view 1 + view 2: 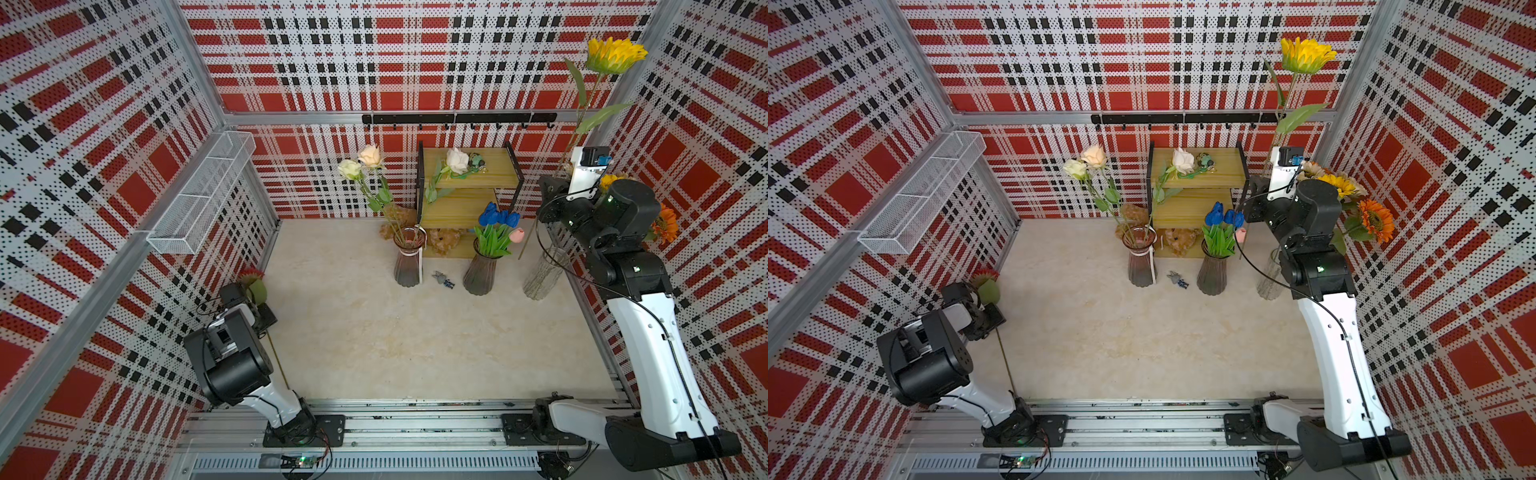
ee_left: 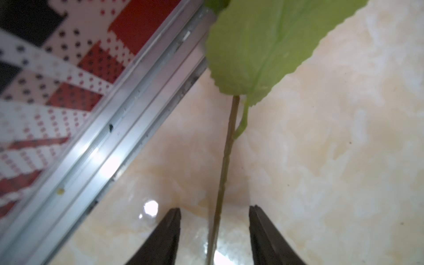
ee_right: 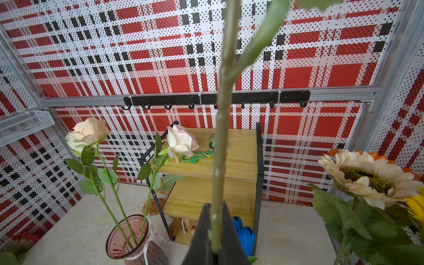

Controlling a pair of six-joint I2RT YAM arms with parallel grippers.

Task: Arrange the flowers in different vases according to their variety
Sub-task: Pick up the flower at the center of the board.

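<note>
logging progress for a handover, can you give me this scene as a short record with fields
right gripper: shut on stem of tall yellow sunflower, held upright near clear ribbed glass vase
left gripper: open, jaws astride stem of red sunflower lying on marble-look table
clear vase contents: cream, yellow, orange sunflowers
roses: three cream-white, in smoky purple-pink ribbed glass vase
tulips: blue and pink, in second purple-pink vase

Roses [image 1: 371,156], tulips [image 1: 496,216] fill purple vases [image 1: 409,262], sunflowers [image 1: 1377,220] the clear vase [image 1: 542,274]; yellow sunflower [image 1: 615,54] aloft.
</note>
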